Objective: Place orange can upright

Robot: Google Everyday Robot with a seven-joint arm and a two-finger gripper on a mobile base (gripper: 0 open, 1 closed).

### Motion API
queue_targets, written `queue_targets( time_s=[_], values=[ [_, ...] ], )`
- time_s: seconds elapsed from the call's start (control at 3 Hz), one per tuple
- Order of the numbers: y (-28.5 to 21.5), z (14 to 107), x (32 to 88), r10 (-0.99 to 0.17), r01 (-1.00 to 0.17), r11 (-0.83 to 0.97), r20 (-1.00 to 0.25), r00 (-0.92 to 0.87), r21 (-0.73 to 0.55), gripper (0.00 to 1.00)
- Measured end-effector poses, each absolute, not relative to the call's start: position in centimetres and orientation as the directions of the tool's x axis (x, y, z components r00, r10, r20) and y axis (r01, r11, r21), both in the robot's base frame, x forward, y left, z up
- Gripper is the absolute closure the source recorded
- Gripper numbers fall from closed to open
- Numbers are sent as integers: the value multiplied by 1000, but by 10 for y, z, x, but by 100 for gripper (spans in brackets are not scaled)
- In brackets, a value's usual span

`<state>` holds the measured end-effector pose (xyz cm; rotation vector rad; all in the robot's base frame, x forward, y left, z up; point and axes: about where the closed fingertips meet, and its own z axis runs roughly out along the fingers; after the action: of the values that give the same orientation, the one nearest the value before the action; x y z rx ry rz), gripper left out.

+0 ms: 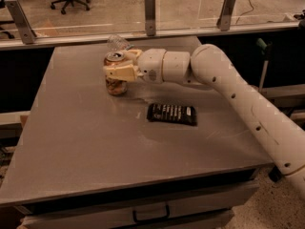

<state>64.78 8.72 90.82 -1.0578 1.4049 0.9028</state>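
The orange can [116, 84] stands upright on the grey table [86, 142] at its far middle, silver pull-tab top facing up. My gripper [119, 70] reaches in from the right and its cream fingers [118, 72] are opening around the can's upper half. The can's base appears to rest on the table top. The white arm [224, 85] runs from the right edge of the view to the gripper.
A clear plastic water bottle [117, 42] lies just behind the can near the table's far edge. A black snack packet [171, 114] lies flat to the right front of the can. A glass barrier with metal posts [150, 13] runs behind the table.
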Motion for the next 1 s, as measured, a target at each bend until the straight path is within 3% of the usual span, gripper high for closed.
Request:
queue_targets(
  time_s=[0.33, 0.67, 1.0],
  values=[
    [80, 904, 645, -106, -944, 330, -994, -10, -26, 13],
    [76, 911, 645, -113, -939, 341, -994, -5, -34, 0],
    [71, 918, 646, -123, -934, 354, -992, 3, -47, 0]
  ],
)
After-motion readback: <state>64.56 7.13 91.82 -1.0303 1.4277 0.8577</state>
